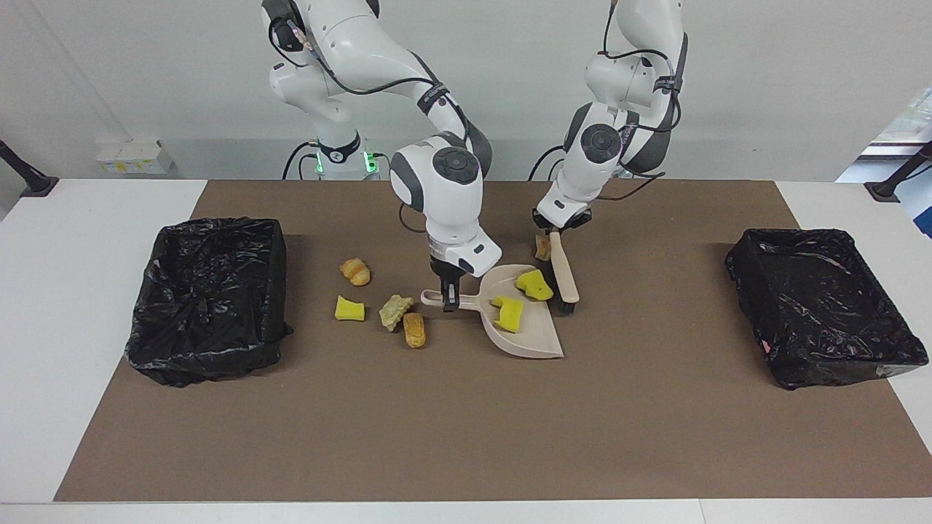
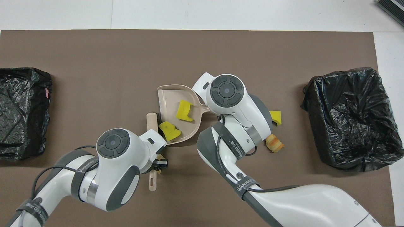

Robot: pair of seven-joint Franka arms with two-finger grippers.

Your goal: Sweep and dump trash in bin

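My right gripper (image 1: 449, 295) is shut on the handle of the beige dustpan (image 1: 535, 342), which rests on the mat. Two yellow trash pieces (image 1: 510, 313) (image 1: 535, 285) lie in the pan, also seen from overhead (image 2: 184, 110) (image 2: 169, 130). My left gripper (image 1: 557, 227) is shut on the brush (image 1: 565, 275), whose bristles touch the mat at the pan's mouth. A bread lump (image 1: 542, 247) lies beside the brush handle. Several more trash pieces (image 1: 395, 311) lie by the pan's handle, toward the right arm's end.
Two black-bagged bins stand on the brown mat, one at the right arm's end (image 1: 207, 291) and one at the left arm's end (image 1: 823, 306). From overhead the right arm covers part of the loose trash; a yellow piece (image 2: 275, 116) and a bread piece (image 2: 274, 143) show.
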